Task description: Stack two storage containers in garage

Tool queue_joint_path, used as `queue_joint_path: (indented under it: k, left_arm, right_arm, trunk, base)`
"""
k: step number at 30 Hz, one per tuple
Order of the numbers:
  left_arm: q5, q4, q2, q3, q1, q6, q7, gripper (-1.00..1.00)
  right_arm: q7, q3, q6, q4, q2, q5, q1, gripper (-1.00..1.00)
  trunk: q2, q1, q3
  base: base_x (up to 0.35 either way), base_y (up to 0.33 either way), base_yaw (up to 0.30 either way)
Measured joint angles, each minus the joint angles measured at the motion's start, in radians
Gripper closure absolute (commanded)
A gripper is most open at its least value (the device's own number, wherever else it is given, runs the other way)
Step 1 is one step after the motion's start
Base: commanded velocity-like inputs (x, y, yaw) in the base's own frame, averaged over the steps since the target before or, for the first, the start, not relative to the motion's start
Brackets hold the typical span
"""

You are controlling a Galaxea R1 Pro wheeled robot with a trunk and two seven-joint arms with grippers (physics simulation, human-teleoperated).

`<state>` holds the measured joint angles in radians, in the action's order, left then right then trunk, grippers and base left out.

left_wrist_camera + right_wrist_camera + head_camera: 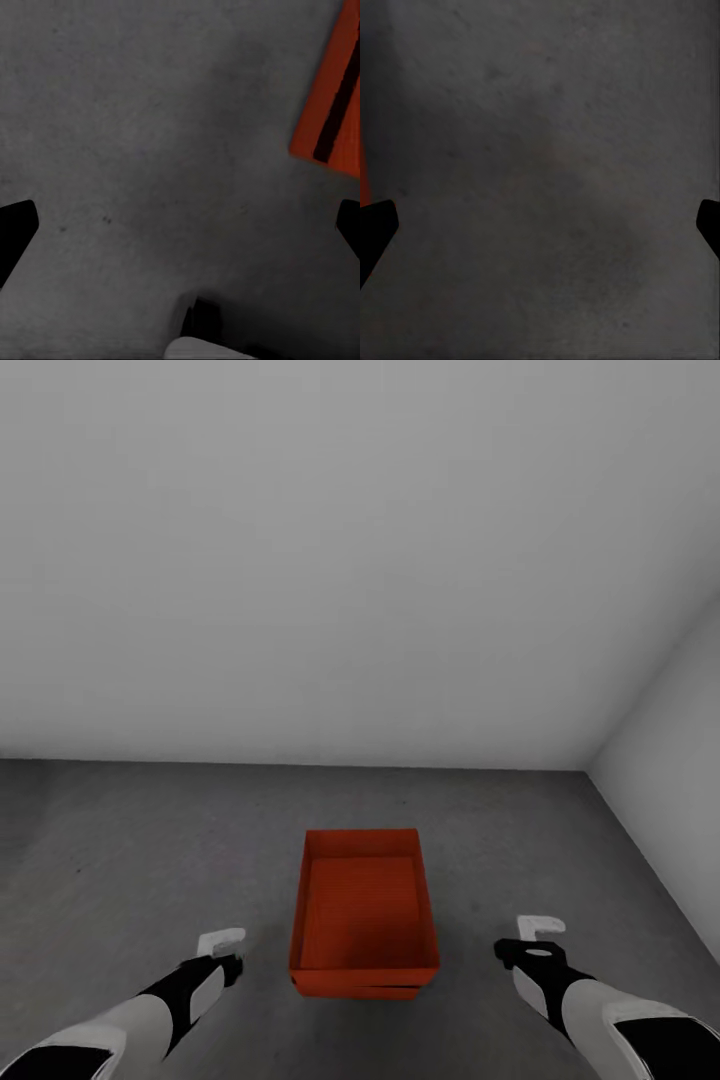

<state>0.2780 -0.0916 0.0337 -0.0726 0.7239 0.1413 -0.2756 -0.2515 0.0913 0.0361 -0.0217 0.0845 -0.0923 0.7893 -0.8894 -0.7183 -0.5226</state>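
While both arms hang low over the garage floor [150,840]:
Storage containers [365,910]: stacked, resting on floor, between grippers.
Left gripper [222,940]: fingers apart, empty.
Right gripper [540,926]: fingers apart, empty.

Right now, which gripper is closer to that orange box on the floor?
Left, slightly. The left gripper hangs just off the stacked containers' left side; the right gripper hangs a bit farther off their right. Neither touches.

Two storage containers [364,905] stacked as one pile, two pincers — left pincer [222,943], right pincer [540,932].
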Motion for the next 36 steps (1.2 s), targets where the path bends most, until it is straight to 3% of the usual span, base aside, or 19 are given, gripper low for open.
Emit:
queue_joint_path:
  k: [5,10,16,25,36]
  left_arm:
    - [0.020,0.071,0.002,0.000,0.000,-0.046,0.000,-1.00]
    - [0.024,0.088,0.004,-0.001,-0.001,-0.054,-0.001,-1.00]
    - [0.023,0.090,0.005,-0.001,-0.001,-0.060,-0.001,-1.00]
    - [0.022,0.091,-0.001,-0.001,-0.007,-0.062,-0.001,-1.00]
    - [0.024,0.091,-0.004,0.000,-0.090,-0.093,-0.001,-1.00]
  right_arm:
    - [0.001,0.000,0.000,-0.006,0.004,0.000,0.001,-1.00]
    - [0.001,-0.001,0.001,-0.008,0.008,-0.001,-0.018,-1.00]
    - [0.002,0.000,0.003,-0.008,0.019,0.000,-0.096,-1.00]
    - [0.005,0.002,0.013,-0.008,0.014,0.008,-0.172,-1.00]
    - [0.062,0.002,0.036,-0.008,0.007,0.010,-0.309,-1.00]
  trunk:
    - [0.035,0.019,0.016]
    - [0.070,0.038,0.031]
    - [0.112,0.061,0.050]
    - [0.175,0.096,0.078]
    - [0.252,0.138,0.113]
  base:
    - [0.000,0.000,0.000]
    - [0.000,0.000,0.000]
    - [0.000,0.000,0.000]
    - [0.000,0.000,0.000]
    - [0.000,0.000,0.000]
